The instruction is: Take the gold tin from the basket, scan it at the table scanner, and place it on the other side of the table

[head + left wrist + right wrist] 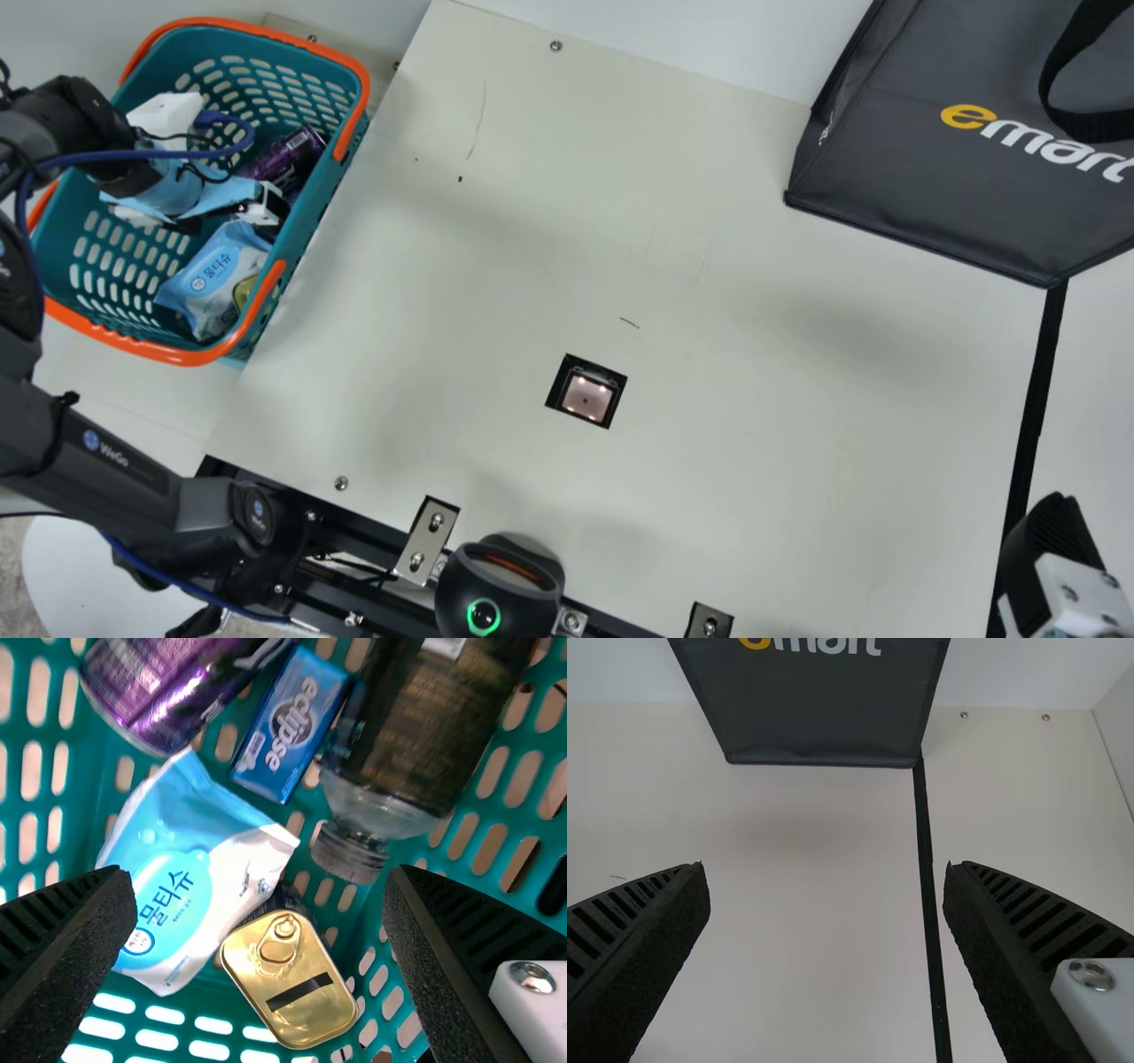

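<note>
Down at the near edge of the desk there's a round black device with a green ring glowing on it. Over at the near right sits the right gripper, its fingers spread apart. Further in, around the middle, the scanner is set into the desktop, lit up. To the far left is the teal basket, and the gold tin lies inside it, close beside the wipes. The left gripper is down in there, fingers wide open above the tin; a purple can lies farther back. At the far right stands a dark bag.
</note>
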You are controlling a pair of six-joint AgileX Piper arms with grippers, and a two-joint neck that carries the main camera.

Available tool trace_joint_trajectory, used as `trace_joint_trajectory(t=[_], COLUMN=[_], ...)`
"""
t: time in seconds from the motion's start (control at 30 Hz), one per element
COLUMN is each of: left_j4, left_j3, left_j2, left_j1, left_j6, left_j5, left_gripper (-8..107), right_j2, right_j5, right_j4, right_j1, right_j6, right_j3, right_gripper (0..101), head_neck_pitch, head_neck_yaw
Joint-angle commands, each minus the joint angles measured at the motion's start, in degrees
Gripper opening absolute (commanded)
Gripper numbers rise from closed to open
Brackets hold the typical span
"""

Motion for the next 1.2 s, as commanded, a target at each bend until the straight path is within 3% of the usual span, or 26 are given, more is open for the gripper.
trace_joint_trajectory(t=[0.0, 0.57, 1.17], left_j4=[0.15, 1.40, -0.68], left_j3=[1.37, 10.29, 15.50], left_j2=[-0.26, -2.23, -2.47], left_j1=[0.26, 1.76, 1.84], left_j6=[-0.93, -9.37, -14.07], left_j5=[-0.62, -6.04, -10.65], left_gripper=[90, 90, 90], right_j2=[0.00, 0.00, 0.00], right_j5=[0.00, 0.00, 0.00], right_j4=[0.00, 0.00, 0.00], right_j1=[0.00, 0.00, 0.00], right_j6=[0.00, 0.00, 0.00], right_j3=[0.00, 0.00, 0.00], right_gripper=[95, 95, 95], head_neck_pitch=[-1.57, -1.57, -1.57], head_neck_yaw=[0.14, 0.14, 0.14])
